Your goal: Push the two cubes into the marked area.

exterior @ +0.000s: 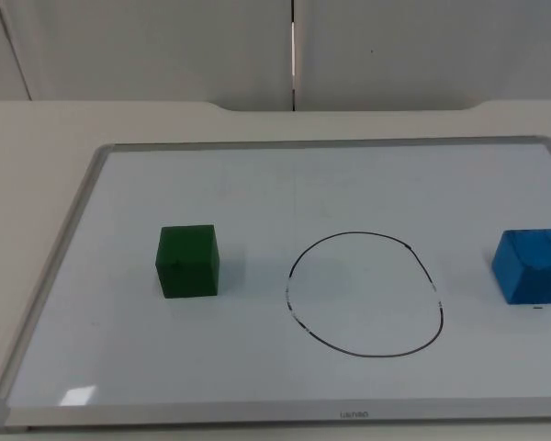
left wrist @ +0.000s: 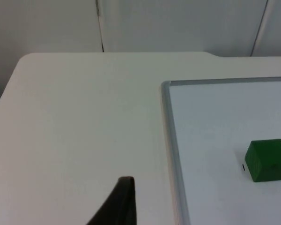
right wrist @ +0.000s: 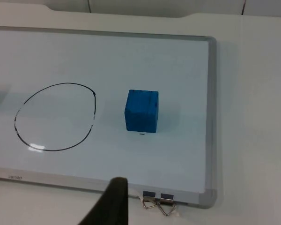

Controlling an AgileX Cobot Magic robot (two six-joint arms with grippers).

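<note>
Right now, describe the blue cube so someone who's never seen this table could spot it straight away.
A framed whiteboard lies flat on the white table, with a hand-drawn black ring on it. The blue cube sits outside that ring, toward the right arm's side. Its neighbour, the green cube, sits on the ring's opposite side.

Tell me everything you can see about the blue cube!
The solid blue cube looks like painted wood or foam, with a matte, slightly streaky surface and crisp edges. It sits flat and upright on the white, metal-framed whiteboard, near the board's right edge. It lies outside the hand-drawn black oval outline, to that oval's right, not touching it. A tiny dark mark shows on the board just in front of it. Nothing but the board touches it.
</note>
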